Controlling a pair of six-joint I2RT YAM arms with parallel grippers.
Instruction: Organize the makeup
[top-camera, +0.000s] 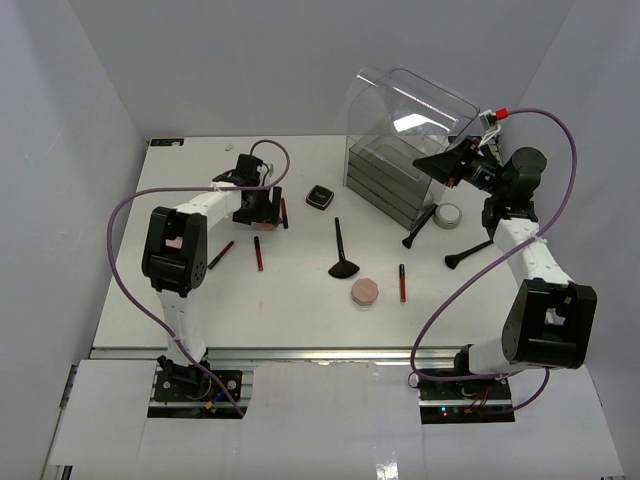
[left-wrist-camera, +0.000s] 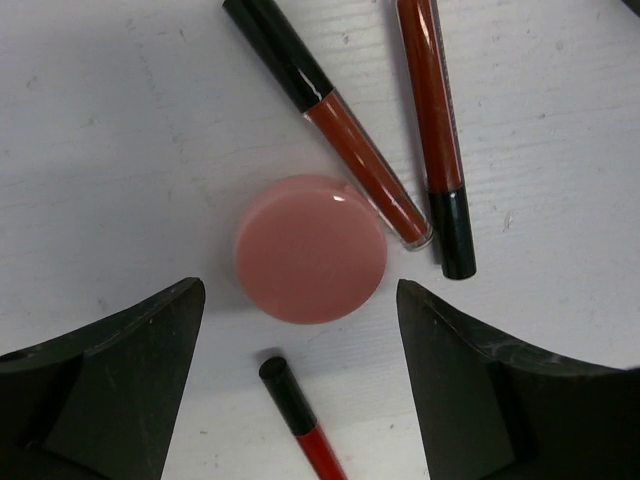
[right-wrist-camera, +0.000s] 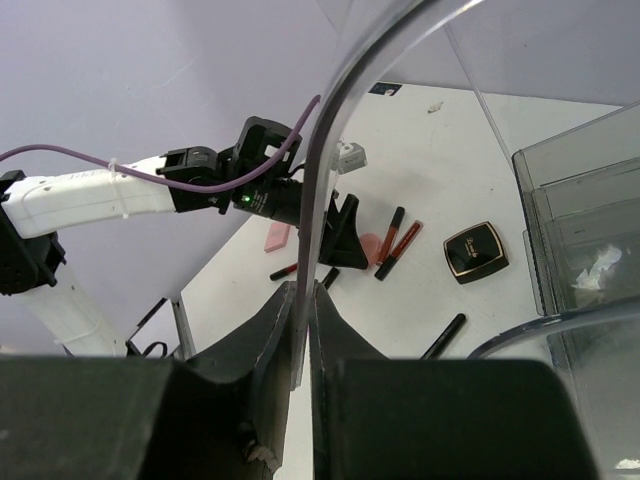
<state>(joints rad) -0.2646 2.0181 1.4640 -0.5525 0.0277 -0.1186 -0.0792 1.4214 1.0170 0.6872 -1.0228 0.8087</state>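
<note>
White table (top-camera: 300, 320).
Far right: clear drawer box (top-camera: 385, 180); square black compact (top-camera: 320, 197) near its left.
Centre: fan brush (top-camera: 343, 258), head toward near edge; pink octagonal puff (top-camera: 365, 291) just beside head; dark-red pencil stick (top-camera: 402, 283) right of puff.
Right: black brush (top-camera: 420, 228) by box front; second black brush (top-camera: 468, 254) nearer edge; round pale jar (top-camera: 447, 216) between the 2.
Left: round pink disc (left-wrist-camera: 310, 248); black-capped dark-red tube (left-wrist-camera: 365, 165), tip at disc rim; second tube (left-wrist-camera: 432, 130) alongside; red stick (left-wrist-camera: 305, 430) near disc, apart.

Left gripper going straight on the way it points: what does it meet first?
Probably the round pink pot, lying between the open fingers of the left gripper; how far below is unclear.
</note>
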